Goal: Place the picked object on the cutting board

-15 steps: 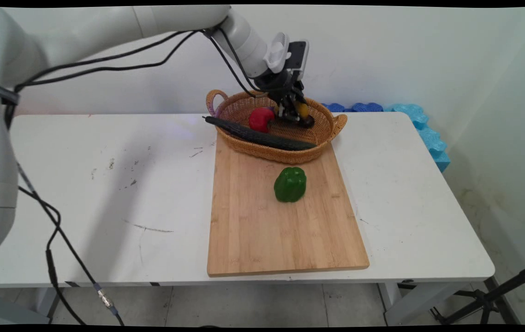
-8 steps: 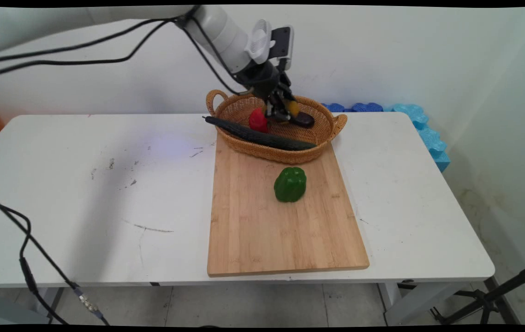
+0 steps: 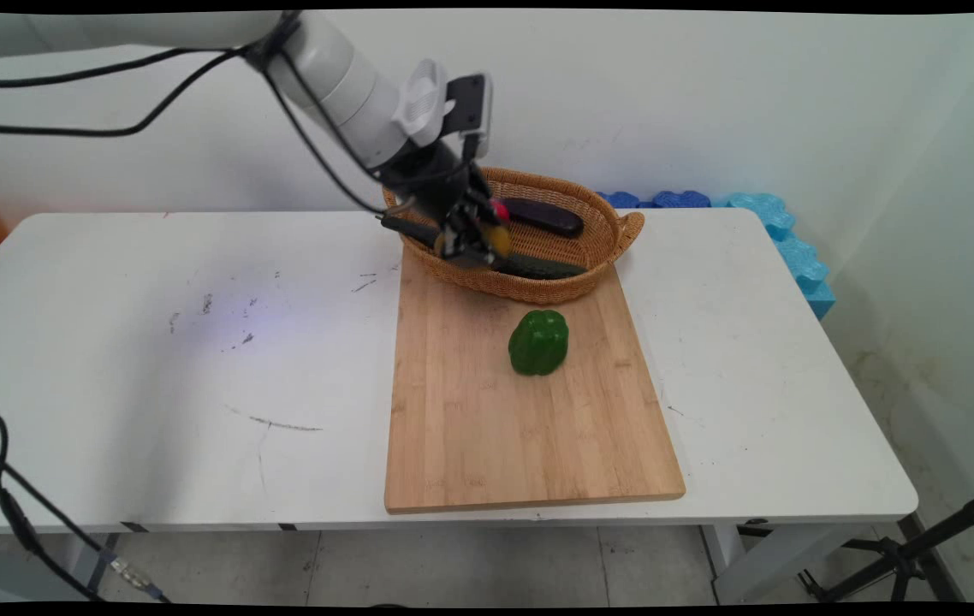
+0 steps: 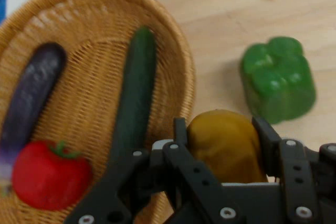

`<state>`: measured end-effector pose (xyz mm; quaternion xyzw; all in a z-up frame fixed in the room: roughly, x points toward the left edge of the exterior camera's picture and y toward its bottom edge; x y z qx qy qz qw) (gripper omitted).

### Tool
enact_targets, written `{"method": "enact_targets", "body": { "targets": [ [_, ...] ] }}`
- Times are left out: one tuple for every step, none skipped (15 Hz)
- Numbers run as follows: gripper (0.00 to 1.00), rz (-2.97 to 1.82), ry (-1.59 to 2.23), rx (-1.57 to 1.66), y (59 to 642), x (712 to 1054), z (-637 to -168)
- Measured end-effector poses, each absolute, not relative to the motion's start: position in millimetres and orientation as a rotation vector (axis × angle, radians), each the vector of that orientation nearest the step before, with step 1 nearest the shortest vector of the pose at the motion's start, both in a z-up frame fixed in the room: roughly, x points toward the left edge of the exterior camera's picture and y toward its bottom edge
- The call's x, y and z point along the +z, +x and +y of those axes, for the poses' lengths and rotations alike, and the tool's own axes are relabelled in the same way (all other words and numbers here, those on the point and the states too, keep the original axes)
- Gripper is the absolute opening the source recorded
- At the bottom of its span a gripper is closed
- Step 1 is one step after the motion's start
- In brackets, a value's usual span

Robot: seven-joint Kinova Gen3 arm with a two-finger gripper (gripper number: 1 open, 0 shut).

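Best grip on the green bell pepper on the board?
Come from above and close across the lobed sides of the green bell pepper. It stands alone on the wooden cutting board, clear of the woven wicker basket, so nothing visible crowds the fingers.

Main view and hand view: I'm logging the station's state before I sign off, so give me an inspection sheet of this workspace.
Surface: white table, scuffed, with a wooden cutting board on it.
Job's things: yellow pepper held in the gripper above the wicker basket's near rim; green pepper on the board.
Clutter: in the basket, a cucumber, an eggplant and a red tomato.
Grippers: gripper shut on the yellow pepper.
Cables: black cables hang from the arm; another loops at lower left.
Surroundings: pale wall, blue foam behind the table, a black stand at lower right.
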<state>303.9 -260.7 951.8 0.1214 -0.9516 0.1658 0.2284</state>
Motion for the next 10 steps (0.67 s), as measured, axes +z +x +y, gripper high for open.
{"method": "enact_targets", "body": {
  "targets": [
    [0.0,-2.623,0.341,0.448,306,950,-256],
    [0.0,-2.629,0.35,0.434,308,948,-249],
    [0.0,-2.631,0.354,0.426,310,945,-245],
    [0.0,-2.635,0.358,0.416,311,943,-240],
    [0.0,-2.639,0.361,0.408,312,939,-236],
    [0.0,-2.643,0.364,0.399,314,935,-232],
    [0.0,-2.647,0.367,0.388,315,930,-227],
    [0.0,-2.651,0.371,0.381,316,924,-223],
    [0.0,-2.654,0.376,0.375,317,918,-220],
    [0.0,-2.658,0.382,0.369,318,912,-217]
  ]
}}
